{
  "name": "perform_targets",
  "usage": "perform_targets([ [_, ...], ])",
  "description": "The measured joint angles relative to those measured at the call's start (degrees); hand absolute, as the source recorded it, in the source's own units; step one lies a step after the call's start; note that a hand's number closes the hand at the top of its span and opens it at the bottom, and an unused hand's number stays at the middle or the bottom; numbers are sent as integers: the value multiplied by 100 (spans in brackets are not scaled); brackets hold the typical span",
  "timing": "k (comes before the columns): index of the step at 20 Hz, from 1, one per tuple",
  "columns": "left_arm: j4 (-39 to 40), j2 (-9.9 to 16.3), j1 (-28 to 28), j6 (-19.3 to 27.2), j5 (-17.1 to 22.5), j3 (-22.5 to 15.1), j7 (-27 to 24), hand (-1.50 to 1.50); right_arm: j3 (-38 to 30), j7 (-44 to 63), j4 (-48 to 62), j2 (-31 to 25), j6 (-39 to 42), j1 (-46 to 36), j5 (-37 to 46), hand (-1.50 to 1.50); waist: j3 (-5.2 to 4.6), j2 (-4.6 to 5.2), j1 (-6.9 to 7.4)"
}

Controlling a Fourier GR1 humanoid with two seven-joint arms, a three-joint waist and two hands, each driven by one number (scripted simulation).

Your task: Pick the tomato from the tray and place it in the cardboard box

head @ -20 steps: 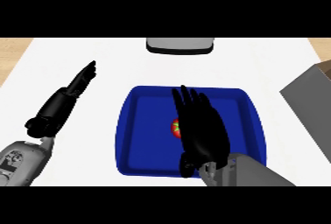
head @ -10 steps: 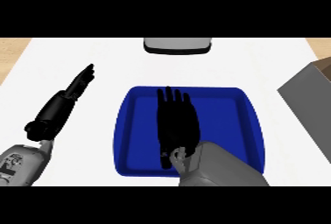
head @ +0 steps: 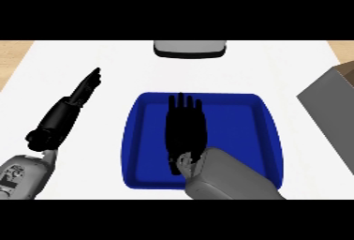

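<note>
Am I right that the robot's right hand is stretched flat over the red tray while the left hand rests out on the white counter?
Nearly right, but the tray is blue, not red. The head view shows the right hand stretched flat over it, fingers straight, and the left hand resting on the white counter to the tray's left.

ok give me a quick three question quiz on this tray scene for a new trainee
1. True or false: the right hand lies flat with straight fingers over the blue tray.
2. Where does the cardboard box show? A) right edge B) left edge C) inside the tray
3. Fill in: the left hand rests on the white counter, ____ of the tray.

Key: 1 true; 2 A; 3 left. The tomato is hidden now, so no question asks about it.
</note>
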Motion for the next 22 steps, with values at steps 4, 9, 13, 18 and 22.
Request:
perform_targets([
  [4, -73, 15, 19, -58, 2, 72, 71, 0, 4, -57, 217, 9, -6, 85, 97, -150, 2, -2, -17],
  [9, -49, -45, 59, -94, -68, 130, 44, 0, -59, -141, 461, 19, -33, 143, 225, -150, 3, 3, -28],
  [13, 31, -115, 53, -178, -145, 181, -30, 0, -32, -240, 719, 34, -138, 126, 179, -150, 4, 13, -7],
  [18, -68, -197, 97, -234, -218, 262, 38, 0, -36, -330, 870, 45, -253, 206, 185, -150, 5, 12, -11],
  [22, -72, -248, 118, -279, -266, 316, 43, 0, -64, -368, 1119, 35, -337, 248, 252, -150, 5, 12, -12],
])
